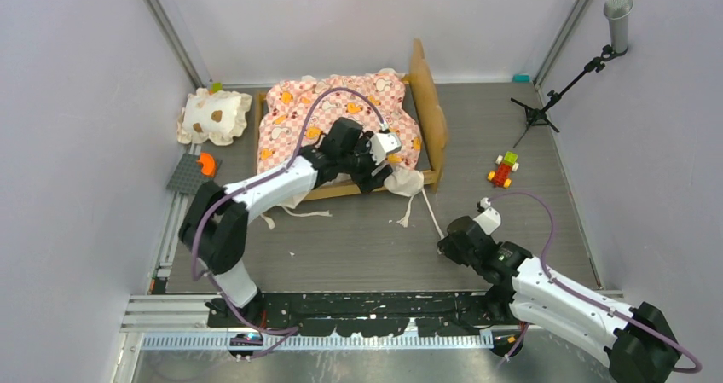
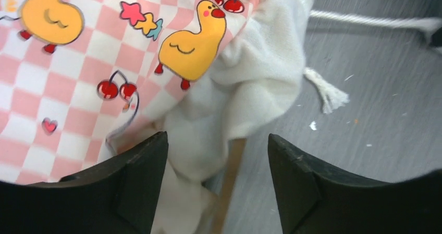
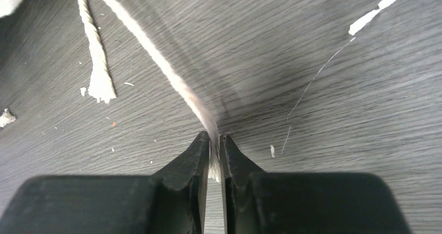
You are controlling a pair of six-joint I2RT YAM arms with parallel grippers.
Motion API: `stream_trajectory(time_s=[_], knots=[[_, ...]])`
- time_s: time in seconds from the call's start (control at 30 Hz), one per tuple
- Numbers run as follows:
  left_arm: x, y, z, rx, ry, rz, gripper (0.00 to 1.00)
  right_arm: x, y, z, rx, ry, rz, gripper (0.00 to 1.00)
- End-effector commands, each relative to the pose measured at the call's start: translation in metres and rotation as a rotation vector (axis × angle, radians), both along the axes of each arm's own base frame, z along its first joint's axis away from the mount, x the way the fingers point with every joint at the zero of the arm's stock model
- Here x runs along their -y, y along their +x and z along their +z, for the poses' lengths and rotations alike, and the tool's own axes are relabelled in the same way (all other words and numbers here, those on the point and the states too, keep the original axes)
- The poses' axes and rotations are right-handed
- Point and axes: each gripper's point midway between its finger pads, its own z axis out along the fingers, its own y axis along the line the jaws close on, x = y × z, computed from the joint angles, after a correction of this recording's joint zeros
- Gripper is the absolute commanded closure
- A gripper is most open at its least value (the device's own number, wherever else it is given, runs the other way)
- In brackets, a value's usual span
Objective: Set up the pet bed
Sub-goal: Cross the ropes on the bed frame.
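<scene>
The pet bed sits at the far middle of the grey bench, with its wavy headboard on the right and its pink checkered mattress rumpled over the frame. The left claw hangs over the bed's near right corner with its jaws spread wide, gripping nothing. The cream ruffle and a wooden rail show between them. The right claw is low over the bench near that corner, pinched tight on a white tie cord that runs back toward the mattress. A second cord with a frayed end lies beside it. A spotted pillow rests left of the bed and a toy car right of it.
</scene>
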Motion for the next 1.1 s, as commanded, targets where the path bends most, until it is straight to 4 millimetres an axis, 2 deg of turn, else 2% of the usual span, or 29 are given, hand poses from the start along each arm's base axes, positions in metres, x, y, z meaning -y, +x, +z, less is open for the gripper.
stream_trajectory(time_s=[0.0,0.07,0.2,0.3,0.43,0.5,0.57,0.67,0.83,1.0,1.07], knots=[[0.003,-0.009,0.078,0.127,-0.174,0.139,0.17,-0.001,0.018,0.03,0.099,-0.009,-0.013,0.79],[-0.006,-0.016,0.094,0.078,-0.258,0.275,0.01,-0.001,0.019,0.034,0.106,-0.017,-0.008,0.76],[-0.01,-0.044,0.082,-0.147,-0.358,0.402,0.0,-0.001,0.02,0.04,0.113,-0.036,0.014,0.65],[0.006,-0.065,0.063,-0.147,-0.385,0.426,0.0,0.003,0.024,0.054,0.137,-0.062,0.015,0.54],[0.037,-0.086,0.034,-0.077,-0.312,0.442,0.0,0.011,0.026,0.075,0.159,-0.117,0.02,0.51],[0.049,-0.085,0.015,-0.09,-0.294,0.472,0.02,0.013,0.025,0.085,0.172,-0.119,0.024,0.51],[0.059,-0.082,-0.006,-0.101,-0.279,0.505,0.09,0.015,0.023,0.092,0.187,-0.104,0.021,0.51],[0.072,-0.079,-0.027,-0.091,-0.248,0.53,0.19,0.019,0.019,0.099,0.213,-0.07,0.004,0.51],[0.082,-0.064,-0.045,-0.034,-0.216,0.6,0.21,0.03,0.012,0.107,0.248,-0.042,-0.025,0.51],[0.091,-0.053,-0.049,0.003,-0.209,0.608,0.21,0.032,0.008,0.103,0.237,-0.049,-0.018,0.51],[0.093,-0.053,-0.053,0.001,-0.189,0.603,0.27,0.032,0.008,0.103,0.236,-0.05,-0.015,0.51]])
